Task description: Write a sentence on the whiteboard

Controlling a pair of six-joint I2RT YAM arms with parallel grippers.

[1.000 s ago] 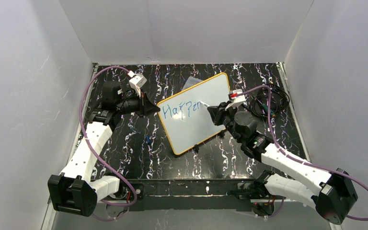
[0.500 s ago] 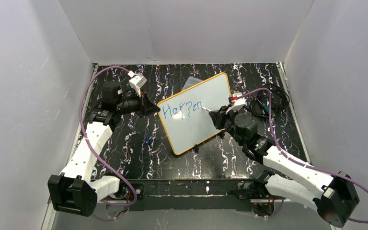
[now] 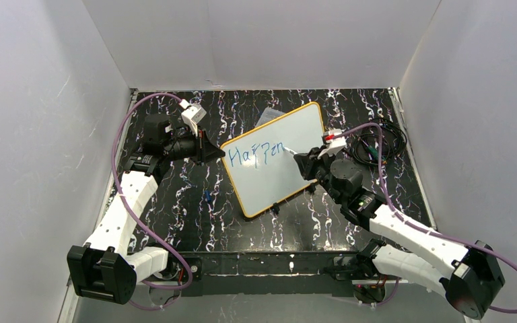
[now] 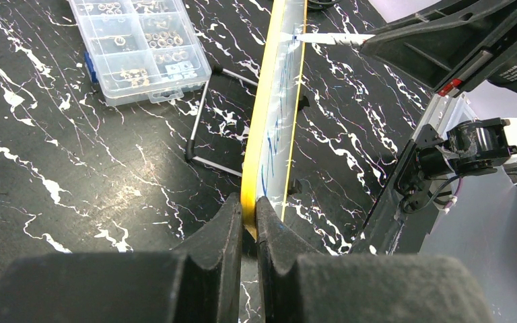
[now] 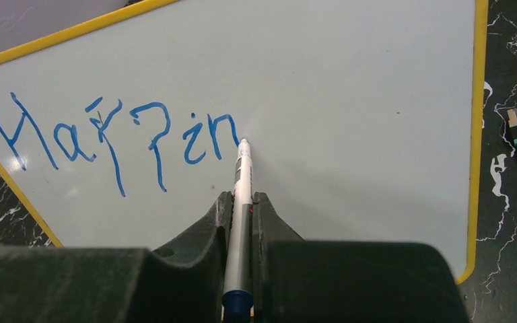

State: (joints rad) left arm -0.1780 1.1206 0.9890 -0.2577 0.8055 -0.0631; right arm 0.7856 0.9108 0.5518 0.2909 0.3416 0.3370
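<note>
The whiteboard (image 3: 279, 156), white with an orange-yellow frame, stands tilted on the black marbled table. Blue lettering (image 3: 259, 153) on it reads "Happin"; it also shows in the right wrist view (image 5: 114, 138). My left gripper (image 3: 214, 155) is shut on the board's left edge (image 4: 249, 202), seen edge-on in the left wrist view. My right gripper (image 3: 307, 163) is shut on a white marker (image 5: 240, 202) with a blue end. The marker's tip (image 5: 243, 142) touches the board just right of the "n".
A clear plastic compartment box (image 4: 138, 47) with small parts lies behind the board. A wire stand (image 4: 205, 128) props the board. Black cables (image 3: 377, 145) lie at the right of the table. White walls enclose the table.
The right gripper has drawn the marker a little down the board, and the last letter "n" has been finished. The left gripper and the board have stayed still.
</note>
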